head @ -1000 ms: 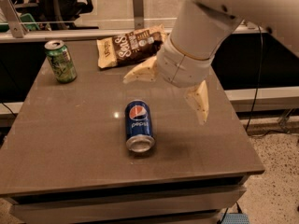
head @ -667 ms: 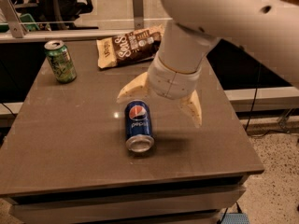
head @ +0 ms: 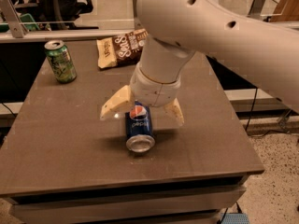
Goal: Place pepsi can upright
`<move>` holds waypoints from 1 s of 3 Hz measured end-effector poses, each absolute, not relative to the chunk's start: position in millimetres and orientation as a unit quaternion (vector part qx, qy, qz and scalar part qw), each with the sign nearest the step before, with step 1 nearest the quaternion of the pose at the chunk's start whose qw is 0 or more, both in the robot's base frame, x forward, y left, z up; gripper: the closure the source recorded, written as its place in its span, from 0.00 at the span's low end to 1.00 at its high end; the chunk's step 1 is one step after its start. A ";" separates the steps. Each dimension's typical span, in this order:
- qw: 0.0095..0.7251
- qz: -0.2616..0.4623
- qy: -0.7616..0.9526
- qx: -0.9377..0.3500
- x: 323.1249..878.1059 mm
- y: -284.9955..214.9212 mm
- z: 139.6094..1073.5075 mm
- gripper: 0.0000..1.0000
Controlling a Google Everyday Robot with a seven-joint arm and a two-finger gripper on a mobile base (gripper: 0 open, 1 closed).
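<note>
Pepsi can point(head: 139, 130) lies on its side at centre frame on the bench point(head: 56, 143), long axis up-down the frame, silver end toward the bottom. Pincer point(head: 141, 118) released, directly over it, fingers straddling left and right; contact unclear.

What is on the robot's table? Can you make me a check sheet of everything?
Surface: brown table, flat top.
Job's things: pepsi can lying on its side, silver end toward the camera.
Clutter: green can upright, back left; snack bag at the back.
Grippers: gripper open, one finger each side of the pepsi can.
Cables: dark cable hanging right of the table.
Surroundings: speckled floor at right.
</note>
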State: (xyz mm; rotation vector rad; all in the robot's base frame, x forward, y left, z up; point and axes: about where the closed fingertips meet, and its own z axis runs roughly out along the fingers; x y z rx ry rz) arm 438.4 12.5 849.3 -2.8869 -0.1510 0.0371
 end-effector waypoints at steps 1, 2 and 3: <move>0.125 0.011 -0.094 -0.988 441.2 28.3 843.6 0.00; 0.102 -0.025 -0.112 -0.988 443.9 37.4 835.0 0.17; 0.085 -0.073 -0.119 -0.987 449.3 45.3 828.5 0.41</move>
